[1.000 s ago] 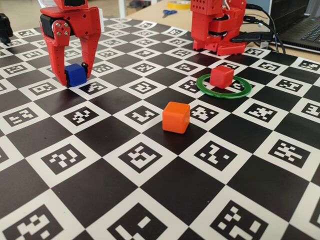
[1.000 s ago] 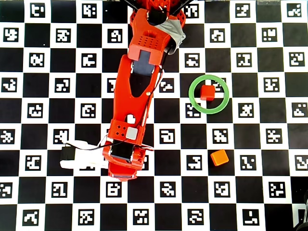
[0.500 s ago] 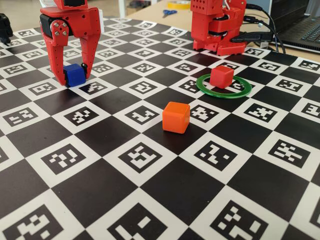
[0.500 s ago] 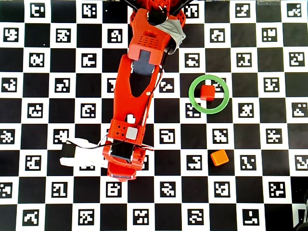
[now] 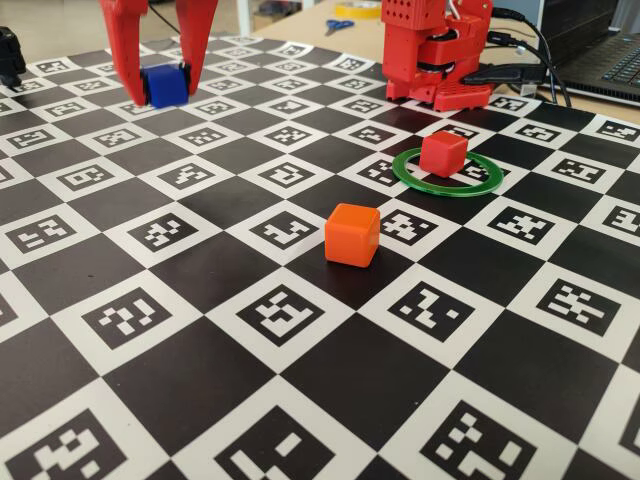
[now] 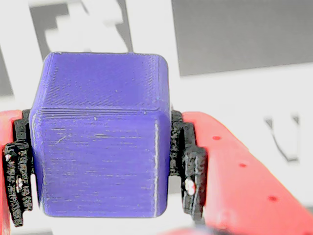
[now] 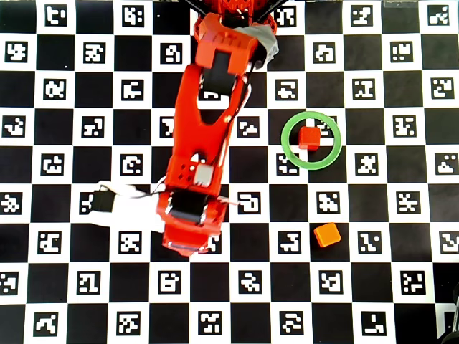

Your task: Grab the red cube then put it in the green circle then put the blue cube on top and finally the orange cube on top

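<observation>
Gripping blue cube (image 5: 166,84) between clamped fingers (image 6: 190,171), gripper (image 5: 163,80) points down, raised clear above board (image 5: 330,380).

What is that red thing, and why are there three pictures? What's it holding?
The red thing is a small robot arm on a table. Three cameras watch it. One stands at the side, one looks straight down, and one rides on the arm's claw, so its picture is very close up. The table is covered with a black and white checkered mat. The claw, called a gripper, is squeezing the blue cube and holding it above the mat. In the close-up view the blue cube fills the picture. A red cube sits inside a green ring, and an orange cube waits nearby.
</observation>
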Robot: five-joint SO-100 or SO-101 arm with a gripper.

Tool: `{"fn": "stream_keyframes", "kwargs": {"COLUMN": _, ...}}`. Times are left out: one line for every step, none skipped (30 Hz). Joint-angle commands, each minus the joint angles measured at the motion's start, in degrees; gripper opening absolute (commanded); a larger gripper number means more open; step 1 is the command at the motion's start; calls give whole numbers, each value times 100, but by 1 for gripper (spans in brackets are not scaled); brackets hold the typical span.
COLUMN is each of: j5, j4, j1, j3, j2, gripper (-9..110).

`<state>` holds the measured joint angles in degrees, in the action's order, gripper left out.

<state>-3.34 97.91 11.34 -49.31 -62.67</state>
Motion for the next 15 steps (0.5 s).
{"fn": "stream_keyframes", "kwargs": {"j5": 220, "j4": 369, "j1": -343, "j3": -220, "j2": -1503, "gripper": 11}}
{"fn": "stream_keyframes", "kwargs": {"j5": 325, "j4": 439, "j1": -439, "j3": -325, "j2": -1696, "gripper": 11}}
{"fn": "stream_keyframes", "kwargs": {"j5": 422, "j4": 483, "j1": -536, "j3": -457, "j2": -1890, "gripper": 11}}
{"fn": "stream_keyframes", "kwargs": {"j5": 536, "j4": 483, "j1": -642, "j3": -624, "j2": -2101, "gripper": 11}}
{"fn": "stream_keyframes", "kwargs": {"j5": 624, "j4": 483, "j1": -738, "j3": -791, "j2": -2303, "gripper": 11}}
{"fn": "stream_keyframes", "kwargs": {"j5": 703, "j4": 483, "j1": -826, "j3": -949, "j2": -2496, "gripper": 11}}
{"fn": "stream_keyframes", "kwargs": {"j5": 826, "j4": 483, "j1": -896, "j3": -1090, "j2": -2672, "gripper": 11}}
{"fn": "stream_keyframes", "kwargs": {"j5": 932, "j4": 492, "j1": -958, "j3": -1230, "j2": -2848, "gripper": 11}}
{"fn": "stream_keyframes", "kwargs": {"j5": 984, "j4": 492, "j1": -1020, "j3": -1371, "j2": -3006, "gripper": 11}}
{"fn": "stream_keyframes", "kwargs": {"j5": 1090, "j4": 492, "j1": -1081, "j3": -1512, "j2": -3138, "gripper": 11}}
{"fn": "stream_keyframes", "kwargs": {"j5": 1178, "j4": 492, "j1": -1134, "j3": -1652, "j2": -3270, "gripper": 11}}
{"fn": "stream_keyframes", "kwargs": {"j5": 1257, "j4": 492, "j1": -1187, "j3": -1802, "j2": -3384, "gripper": 12}}
{"fn": "stream_keyframes", "kwargs": {"j5": 1477, "j4": 492, "j1": -1213, "j3": -1916, "j2": -3472, "gripper": 12}}
{"fn": "stream_keyframes", "kwargs": {"j5": 1670, "j4": 519, "j1": -1257, "j3": -2004, "j2": -3533, "gripper": 12}}
{"fn": "stream_keyframes", "kwargs": {"j5": 1740, "j4": 527, "j1": -1310, "j3": -2127, "j2": -3604, "gripper": 12}}
